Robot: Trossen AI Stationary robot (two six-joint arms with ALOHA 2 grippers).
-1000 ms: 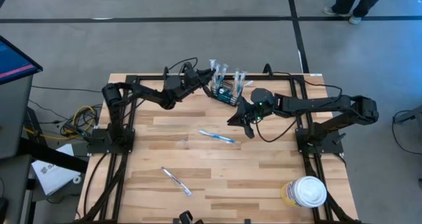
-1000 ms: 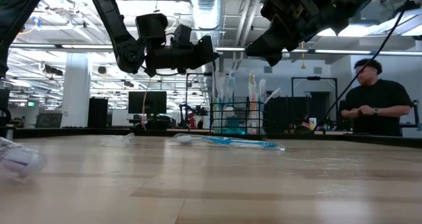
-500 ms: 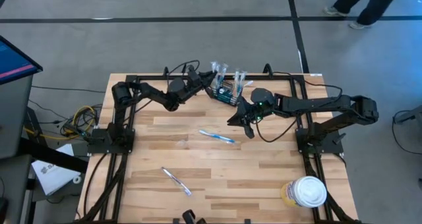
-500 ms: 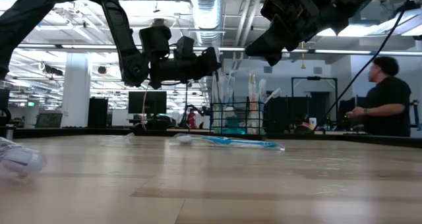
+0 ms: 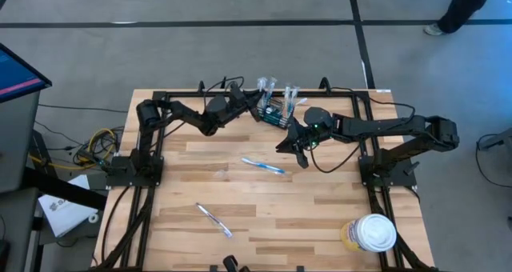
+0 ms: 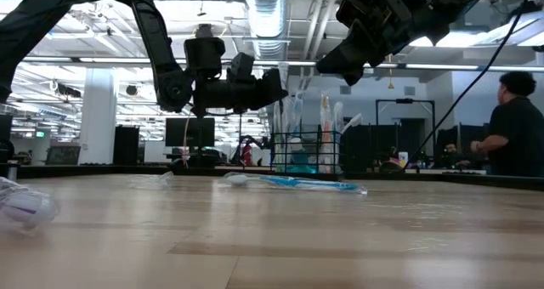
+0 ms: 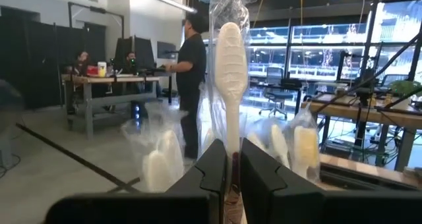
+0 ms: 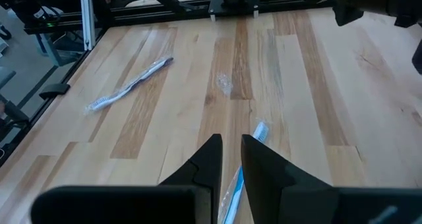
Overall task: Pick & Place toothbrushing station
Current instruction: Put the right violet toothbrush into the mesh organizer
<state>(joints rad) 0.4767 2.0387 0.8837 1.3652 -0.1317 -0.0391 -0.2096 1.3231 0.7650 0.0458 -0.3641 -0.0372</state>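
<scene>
The toothbrushing station (image 5: 273,112) is a small black wire-mesh holder standing on the table's far middle, with several plastic-wrapped toothbrushes upright in it; it also shows in the low view (image 6: 306,154). My left gripper (image 5: 254,106) is shut and hovers just left of the holder, level with the brush heads (image 7: 229,66). Its tips (image 7: 231,159) are at one white wrapped brush. My right gripper (image 5: 297,150) is shut and empty, raised above the table to the near right of the holder. My left gripper points level from the table's left at the upright wrapped toothbrush (image 7: 230,118). Its shut tips stand right at the brush's stem, and I cannot tell whether they touch it.
A blue wrapped toothbrush (image 5: 264,166) lies on the middle of the table, below my right gripper (image 8: 229,148). Another wrapped toothbrush (image 5: 214,221) lies nearer the front. A round white-lidded tub (image 5: 373,233) stands at the near right corner. A person (image 6: 515,123) stands beyond the table.
My left gripper has moved down and a little toward the table's right, closing in on the holder. My right arm has kept still. The person behind the table has walked to the right.
</scene>
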